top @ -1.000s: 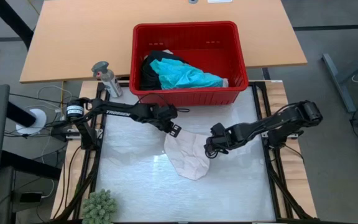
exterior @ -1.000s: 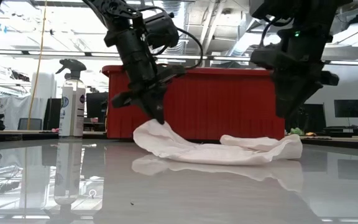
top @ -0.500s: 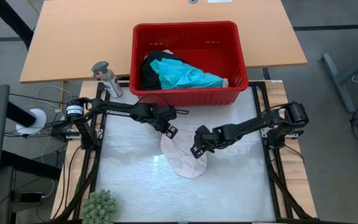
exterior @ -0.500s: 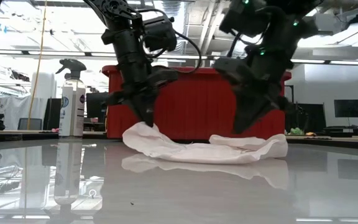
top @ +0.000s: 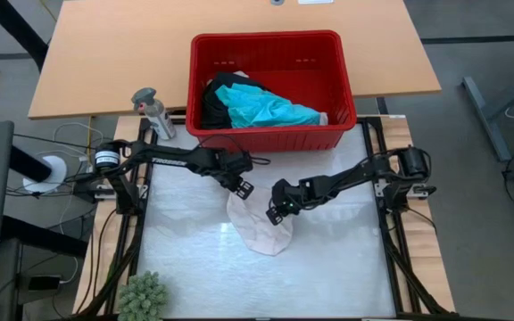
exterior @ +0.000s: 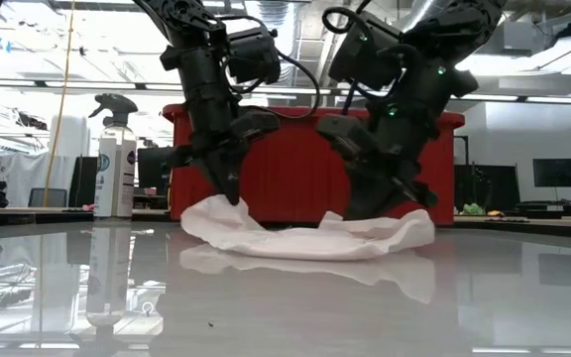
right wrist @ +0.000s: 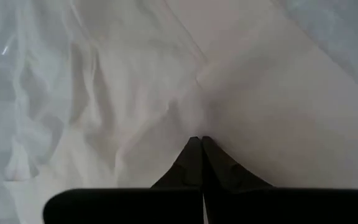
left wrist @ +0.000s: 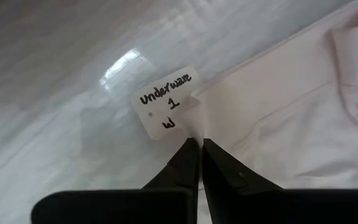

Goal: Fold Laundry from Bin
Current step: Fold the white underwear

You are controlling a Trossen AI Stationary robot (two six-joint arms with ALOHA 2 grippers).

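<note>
While pinched shut, left tool [top: 244, 188], right tool [top: 276, 213], gripping pale garment [top: 259, 229].

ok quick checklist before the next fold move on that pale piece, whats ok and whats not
1. Left gripper shut on the pale piece at its tagged edge: ok.
2. Right gripper shut on the pale piece's opposite side: ok.
3. Pale piece lying on the table, outside the bin: ok.
4. Pale piece flat: not ok, bunched and wrinkled between the grippers.
5. Spray bottle and green plant away from the piece: ok.
6. Fabric held securely in each grip: cannot tell.
</note>
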